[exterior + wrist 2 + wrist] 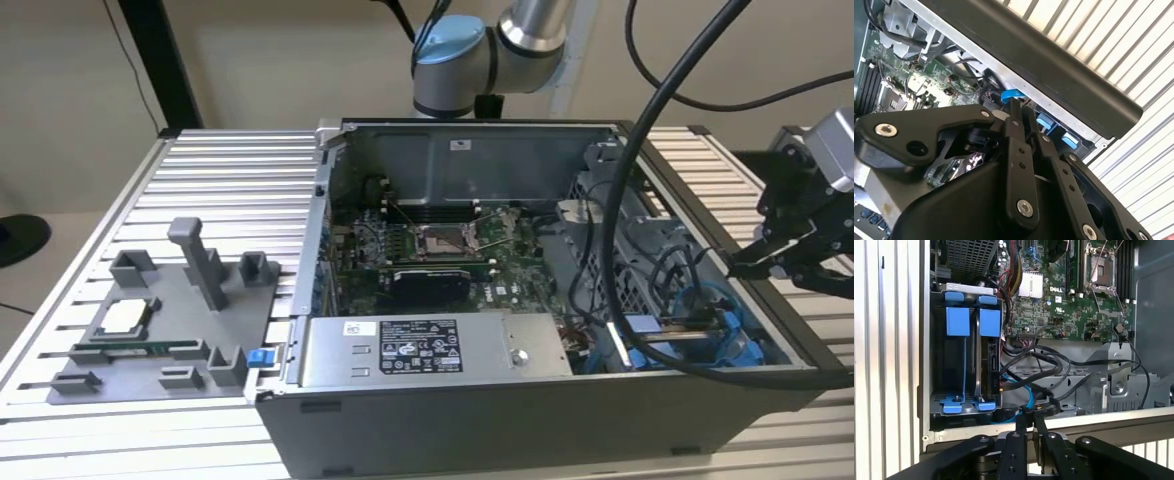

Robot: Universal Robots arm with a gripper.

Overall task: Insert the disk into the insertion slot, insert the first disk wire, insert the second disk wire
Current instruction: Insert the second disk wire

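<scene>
Nearest the wrist cameras: black metal two-finger gripper (1028,418), tips drawn almost fully together. Hangs above the dark top edge of the open grey metal computer case (534,400), at the wall on the exterior view's right. Cannot tell whether gripping anything (flat bright blue wire (1010,95) right at the tips in the second wrist view, touching or just apart not clear).

Just beyond, down inside that wall: narrow grey metal insertion slot (968,288) with bright blue plastic tabs and rails. Seated in it already, standing on edge: flat rectangular disk (990,360) clipped in a bright blue plastic carrier, dark narrow side toward the first wrist view, alongside a second blue-capped bay with a dark gap.

Next to the disk's end, loose black cables (1054,365) looping over a grey sheet-metal bracket (1114,385). Farther in, flat on the case floor: green circuit board (1069,305) with a silver square processor socket (1102,270).

Farther still, taken from the exterior view: grey power-supply box (414,345) with white stickers along one side of the case; ribbed aluminium table (227,170) under everything; grey plastic fixture plate (174,325) with upright posts, well apart on the exterior view's left. At the very back, silver and pale blue robot arm (494,45) rising behind the case.
</scene>
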